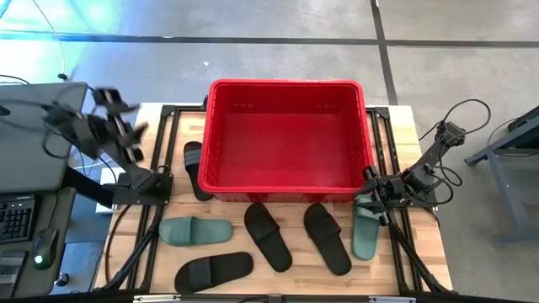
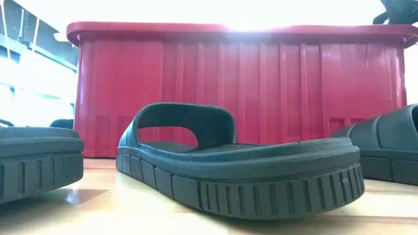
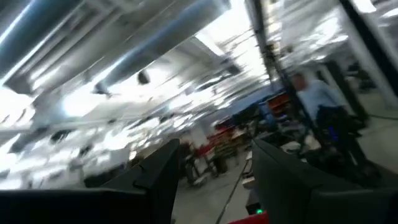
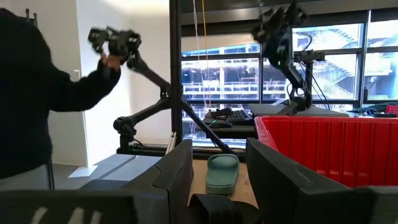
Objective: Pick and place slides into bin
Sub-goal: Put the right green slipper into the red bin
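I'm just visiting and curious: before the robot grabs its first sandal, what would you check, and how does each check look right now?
1. Red bin empty and ready: ok, no sandal inside.
2. Sandals within reach: ok, six lie on the table outside the bin, including a green sandal and a black sandal.
3. Right hand free: ok, fingers open, raised above the other green sandal.
4. Left hand free: ok, open, raised off the table's left side.
5. Black sandal beside the bin's left wall easy to grasp: cannot tell.
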You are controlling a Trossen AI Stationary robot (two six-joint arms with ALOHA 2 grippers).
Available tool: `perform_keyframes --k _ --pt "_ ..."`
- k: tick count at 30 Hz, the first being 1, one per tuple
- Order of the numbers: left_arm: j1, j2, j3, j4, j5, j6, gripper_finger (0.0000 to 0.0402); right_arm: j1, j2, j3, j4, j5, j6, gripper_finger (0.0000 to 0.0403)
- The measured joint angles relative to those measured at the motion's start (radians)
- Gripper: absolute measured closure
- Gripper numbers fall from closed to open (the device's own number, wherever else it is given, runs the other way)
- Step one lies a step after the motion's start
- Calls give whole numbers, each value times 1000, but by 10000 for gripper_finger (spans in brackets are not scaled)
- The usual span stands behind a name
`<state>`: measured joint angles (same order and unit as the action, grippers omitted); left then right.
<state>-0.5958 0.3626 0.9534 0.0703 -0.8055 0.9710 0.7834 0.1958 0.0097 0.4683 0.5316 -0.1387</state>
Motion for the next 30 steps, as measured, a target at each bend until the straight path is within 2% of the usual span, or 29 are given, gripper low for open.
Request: perform_keyframes --k 3,6,11,13,15,17,19,21,23,26,30 --pt "0 59 128 -22 -8 -7 218 0 0 0 4 3 0 263" --pt "0 99 218 -19 -19 -7 218 0 1 0 51 51 13 263" --pt "0 119 258 -30 -30 -41 218 0 1 4 218 77 -21 263" --pt "0 119 256 -40 -32 -92 218 -1 1 45 281 27 -39 263" --pt "0 119 256 -82 -42 -147 218 0 0 113 274 -87 -106 263" --pt "0 121 255 -135 -45 -198 218 0 17 209 197 -204 -162 263" --pt "0 125 255 -190 -45 -255 218 0 61 336 89 -237 -185 263" --pt "0 136 255 -235 -41 -291 218 0 130 486 -39 -190 -192 263" --pt "0 148 254 -262 -36 -309 218 0 235 646 -151 -95 -180 263" --pt "0 161 254 -268 -35 -346 218 -1 406 872 -232 16 -177 263" --pt "0 175 255 -289 -32 -352 218 0 597 1141 -283 45 -172 263"
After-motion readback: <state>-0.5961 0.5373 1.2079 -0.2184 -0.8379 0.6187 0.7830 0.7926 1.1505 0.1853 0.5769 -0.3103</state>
